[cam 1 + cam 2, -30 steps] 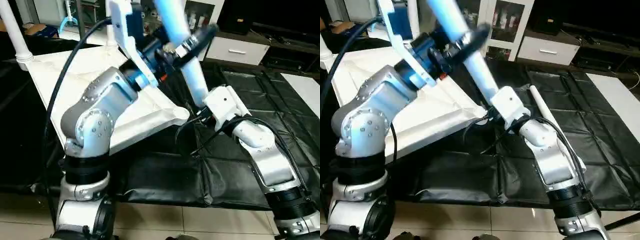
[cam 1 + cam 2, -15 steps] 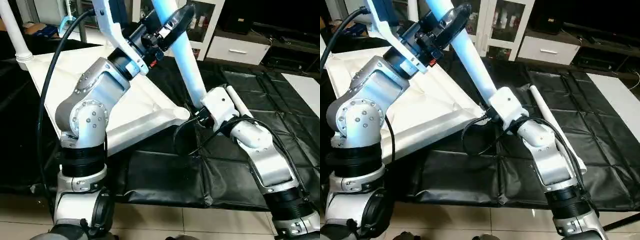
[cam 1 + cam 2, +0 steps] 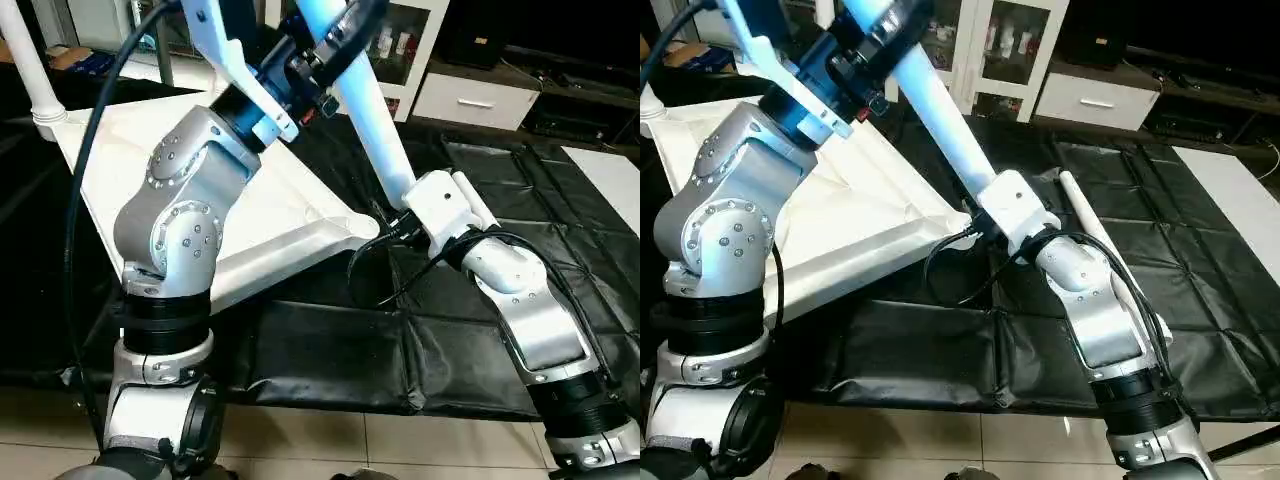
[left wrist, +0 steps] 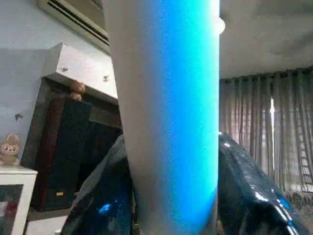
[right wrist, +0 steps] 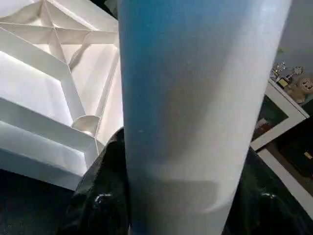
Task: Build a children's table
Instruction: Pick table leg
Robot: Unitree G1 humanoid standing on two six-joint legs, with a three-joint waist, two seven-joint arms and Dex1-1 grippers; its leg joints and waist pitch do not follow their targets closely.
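Left eye view shows our right claw [image 3: 398, 222] and left claw [image 3: 335, 40] clamping the leg [image 3: 372, 120]; we steer its foot toward the tabletop [image 3: 300, 215] socket at the table's right corner.

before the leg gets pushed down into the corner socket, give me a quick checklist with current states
1. Right gripper closed around the leg near its lower end: ok.
2. Left gripper on the leg's upper part: fingers either side, firm grip cannot tell.
3. Leg's foot at the tabletop near corner socket: seating cannot tell, hidden by the right gripper.
4. Leg upright over socket: not ok, it leans.
5. Far-left leg standing in its socket: ok.
6. Spare leg lying on the black cover: ok.
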